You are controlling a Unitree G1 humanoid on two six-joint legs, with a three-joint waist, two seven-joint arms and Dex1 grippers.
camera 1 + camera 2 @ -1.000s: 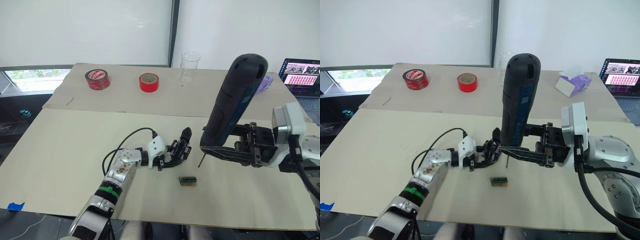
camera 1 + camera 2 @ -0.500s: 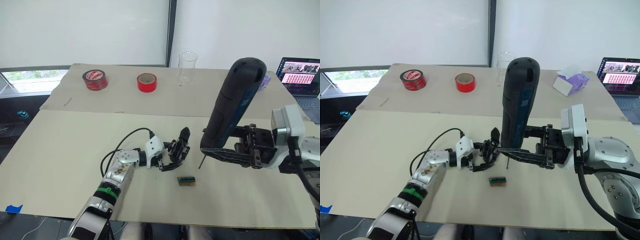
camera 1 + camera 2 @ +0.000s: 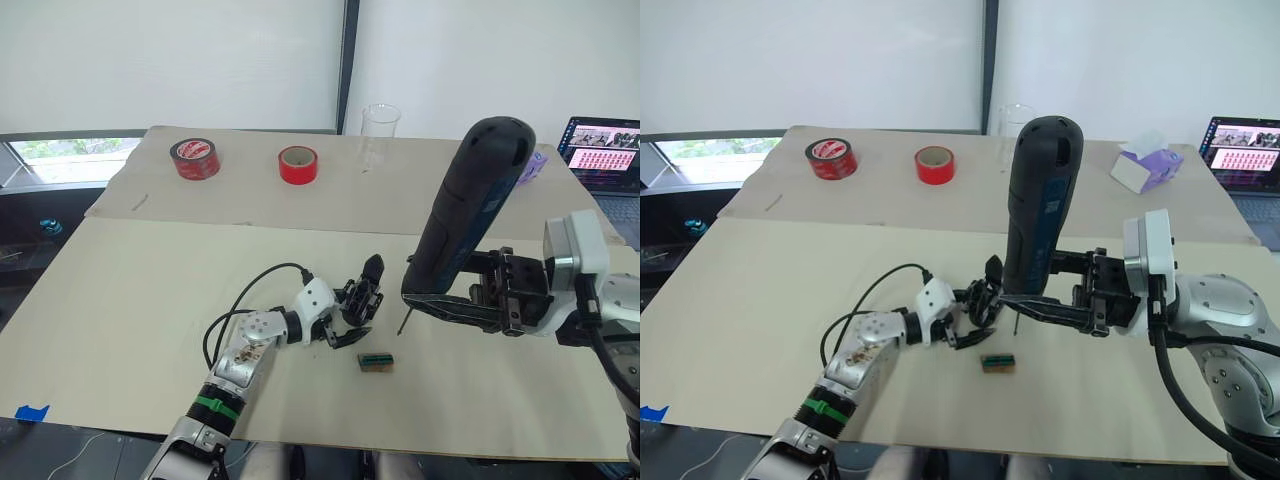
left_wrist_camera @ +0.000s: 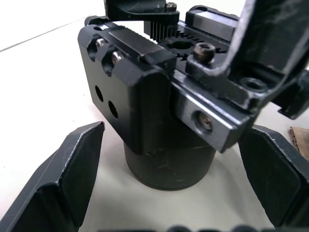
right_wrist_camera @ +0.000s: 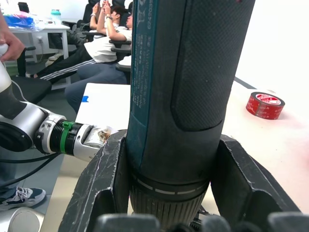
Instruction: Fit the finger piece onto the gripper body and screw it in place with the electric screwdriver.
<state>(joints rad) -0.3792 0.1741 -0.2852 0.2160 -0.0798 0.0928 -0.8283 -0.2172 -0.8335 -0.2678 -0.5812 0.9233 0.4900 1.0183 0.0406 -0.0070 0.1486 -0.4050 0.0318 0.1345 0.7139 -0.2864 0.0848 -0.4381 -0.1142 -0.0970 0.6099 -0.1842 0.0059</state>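
My left gripper sits at the gripper body near the middle of the table. In the left wrist view its fingers are spread wide on either side of the body's round base, not touching it. The body stands upright on the table, its pointed finger up.

My right gripper is clamped on the screwdriver, holding it nearly upright with the rounded end high and the bit pointing down, just beside the body and above the table. A small green-brown block lies on the table just in front of the two.
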